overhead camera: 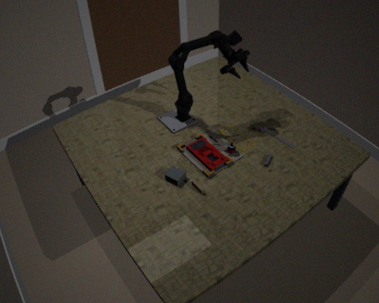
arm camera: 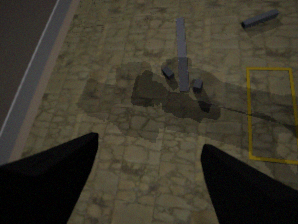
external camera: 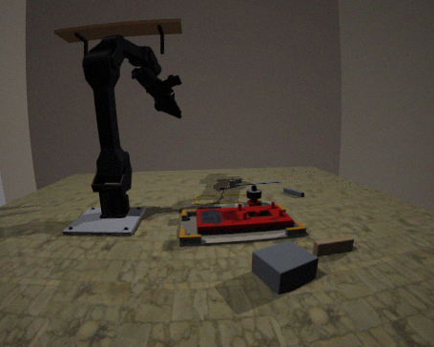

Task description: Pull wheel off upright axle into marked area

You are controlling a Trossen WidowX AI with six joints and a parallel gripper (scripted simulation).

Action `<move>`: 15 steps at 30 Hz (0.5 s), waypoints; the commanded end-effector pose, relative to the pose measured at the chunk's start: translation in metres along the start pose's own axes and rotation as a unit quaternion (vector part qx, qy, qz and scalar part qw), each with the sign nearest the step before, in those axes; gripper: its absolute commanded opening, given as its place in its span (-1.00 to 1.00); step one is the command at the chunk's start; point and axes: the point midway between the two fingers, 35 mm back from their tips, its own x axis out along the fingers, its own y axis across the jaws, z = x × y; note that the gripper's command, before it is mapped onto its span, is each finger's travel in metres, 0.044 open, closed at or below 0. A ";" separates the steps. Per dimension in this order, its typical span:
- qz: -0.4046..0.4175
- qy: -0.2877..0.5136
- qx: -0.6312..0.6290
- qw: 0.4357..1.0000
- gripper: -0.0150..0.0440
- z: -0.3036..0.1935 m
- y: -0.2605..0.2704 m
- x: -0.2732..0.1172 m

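One black jointed arm on a grey square base plate (external camera: 105, 221), its black two-fingered gripper (overhead camera: 236, 67) raised high above the table, angled downward; fingers part-way apart, nothing between them.

One mottled tan stone-patterned table (overhead camera: 125, 158) with a paler rectangular patch near its front edge.

One red flat fixture board (external camera: 243, 218) on a pale tray with orange-yellow corner pieces, near the table's middle, just in front of the arm's base.

One small dark wheel (external camera: 254, 193) seated on the upright axle at the board's far corner, well below and apart from the gripper.

One yellow-outlined rectangular marked area (arm camera: 270, 114) on the table, just beside the wheel's corner of the board; only bare table surface shows inside it.

One grey cube block (external camera: 284, 266) and one brown flat bar (external camera: 333, 246), close together near the front of the board.

One long grey strip with two small cross pieces (arm camera: 182, 60), beyond the marked area.

One short grey bar (arm camera: 260, 19), lying apart from the strip.

Wide open table surface lies between the items and every table edge.
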 end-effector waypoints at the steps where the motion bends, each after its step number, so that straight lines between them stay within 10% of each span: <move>1: -0.062 0.027 -0.020 0.998 0.53 0.020 -0.025 0.034; 15: -0.186 0.188 -0.059 0.963 0.53 0.093 -0.141 0.134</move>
